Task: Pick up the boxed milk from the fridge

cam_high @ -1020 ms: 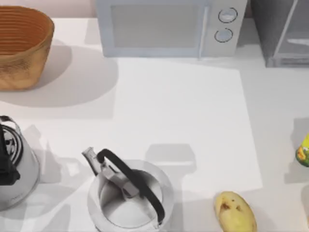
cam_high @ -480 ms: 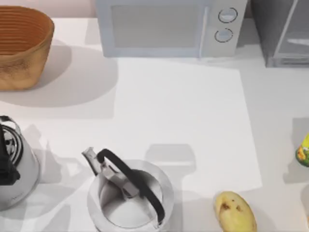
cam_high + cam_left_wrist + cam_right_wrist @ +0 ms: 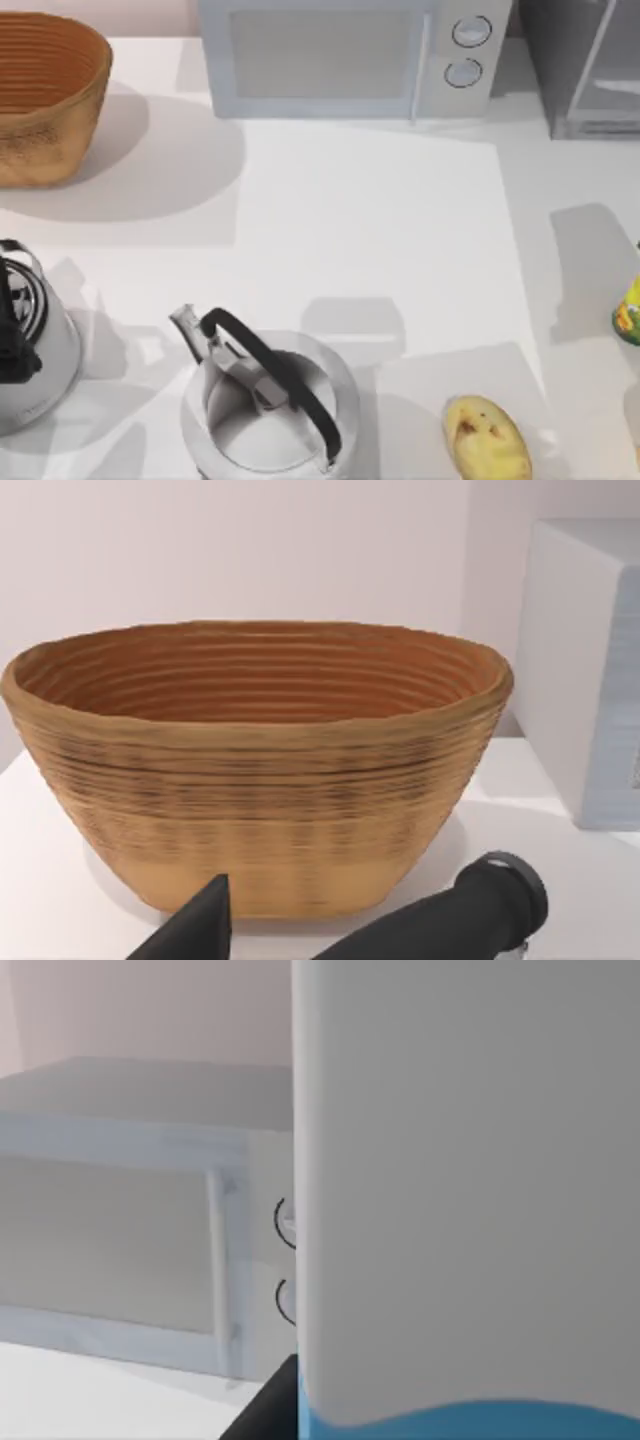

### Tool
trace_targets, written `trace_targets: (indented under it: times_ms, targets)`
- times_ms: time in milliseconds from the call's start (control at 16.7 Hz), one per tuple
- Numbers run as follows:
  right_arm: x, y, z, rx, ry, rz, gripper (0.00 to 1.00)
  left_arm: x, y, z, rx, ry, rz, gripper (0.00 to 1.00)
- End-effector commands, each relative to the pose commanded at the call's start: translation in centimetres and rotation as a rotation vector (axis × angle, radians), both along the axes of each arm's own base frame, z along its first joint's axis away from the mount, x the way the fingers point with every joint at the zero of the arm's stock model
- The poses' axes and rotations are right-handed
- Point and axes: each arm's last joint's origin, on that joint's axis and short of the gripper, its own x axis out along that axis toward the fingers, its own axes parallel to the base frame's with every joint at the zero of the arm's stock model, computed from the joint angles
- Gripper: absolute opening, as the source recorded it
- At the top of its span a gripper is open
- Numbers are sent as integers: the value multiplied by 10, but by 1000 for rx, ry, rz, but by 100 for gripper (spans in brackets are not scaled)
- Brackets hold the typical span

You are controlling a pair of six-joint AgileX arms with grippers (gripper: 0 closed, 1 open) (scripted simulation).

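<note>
- A new grey shadow (image 3: 592,262) is now lying on the table (image 3: 380,230) at the right side, below the fridge (image 3: 585,65), where the surface was plain white half a second ago
- A second shadow patch (image 3: 455,372) is spreading over the table beside the potato (image 3: 487,437), reaching up toward the first one
- The potato is looking about as bright as before, now sitting inside that shade
- The bright lit area of the table is shrinking at its lower right corner
</note>
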Motion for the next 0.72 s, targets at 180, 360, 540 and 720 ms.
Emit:
trace_targets:
  times_ms: [180,360,540,720]
  targets:
    - [31,10,-3,-3,35,120,0,0,0,0,0,0,0,100]
    - [61,22,-19,-1,78,239,0,0,0,0,0,0,0,100]
    - [85,34,-38,0,93,348,0,0,0,0,0,0,0,100]
    - [102,45,-53,-3,76,437,0,0,0,0,0,0,0,100]
